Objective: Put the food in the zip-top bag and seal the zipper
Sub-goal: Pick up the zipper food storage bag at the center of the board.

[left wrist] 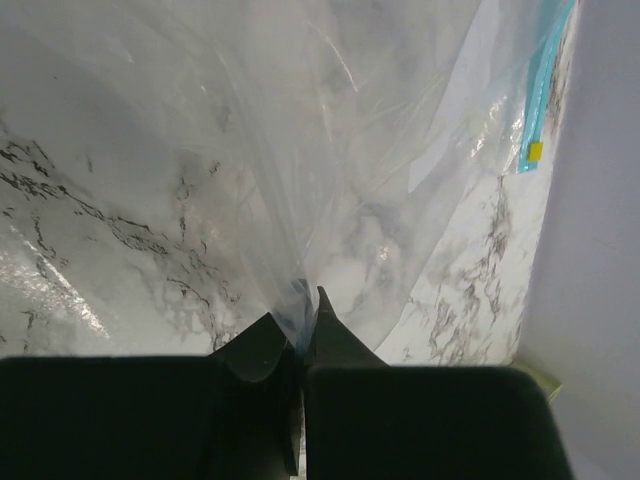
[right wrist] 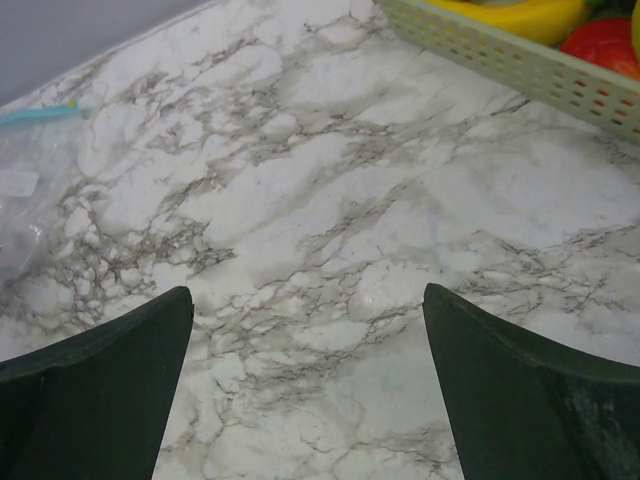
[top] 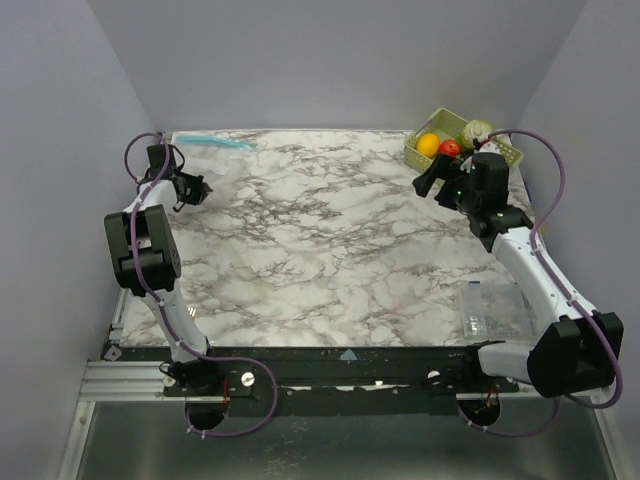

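The clear zip-top bag (top: 205, 160) lies at the table's far left corner, its teal zipper (top: 222, 143) along the far edge. My left gripper (top: 200, 189) is shut on the bag's film (left wrist: 300, 170); the zipper (left wrist: 545, 90) shows at the upper right of the left wrist view. The food sits in the pale green basket (top: 418, 146): a yellow fruit (top: 428, 144), a red one (top: 450, 148) and a pale green one (top: 477, 130). My right gripper (top: 428, 183) is open and empty over bare marble (right wrist: 310, 300), just near the basket (right wrist: 500, 55). The bag (right wrist: 30, 190) shows far left there.
A stiff clear plastic item (top: 492, 307) with small marks lies at the near right by the right arm. Grey walls close in the table on the left, back and right.
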Controlling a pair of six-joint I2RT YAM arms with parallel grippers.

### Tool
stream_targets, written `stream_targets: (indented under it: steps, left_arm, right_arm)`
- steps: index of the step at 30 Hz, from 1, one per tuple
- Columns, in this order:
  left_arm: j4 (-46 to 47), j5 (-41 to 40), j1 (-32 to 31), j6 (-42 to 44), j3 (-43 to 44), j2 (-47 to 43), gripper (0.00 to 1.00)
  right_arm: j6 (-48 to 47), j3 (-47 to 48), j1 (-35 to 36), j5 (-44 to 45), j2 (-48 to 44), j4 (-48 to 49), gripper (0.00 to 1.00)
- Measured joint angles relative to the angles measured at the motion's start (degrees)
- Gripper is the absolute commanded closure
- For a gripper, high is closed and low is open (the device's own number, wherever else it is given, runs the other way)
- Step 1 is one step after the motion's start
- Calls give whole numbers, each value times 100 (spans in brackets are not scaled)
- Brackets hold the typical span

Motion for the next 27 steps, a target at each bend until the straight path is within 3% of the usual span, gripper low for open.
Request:
stream_targets:
  steps: [5,11,19,27]
  left_arm:
    - [81,348,-166,485,-339,-203,100]
    - [-192,439,-866,1388,-876,-1038,100]
    - [-330,765,-2280,3226,-1818,-2944,100]
    - [-660,1279,-2487,4448,-2846,-3639,100]
  right_arm:
    - [111,4,494,79,249,-192,0]
    - [170,4,1067,46,417,-214,0]
    - [125,-31,1095,-809,844,-201,0]
    - [57,-203,1095,-1582,1373,166,5]
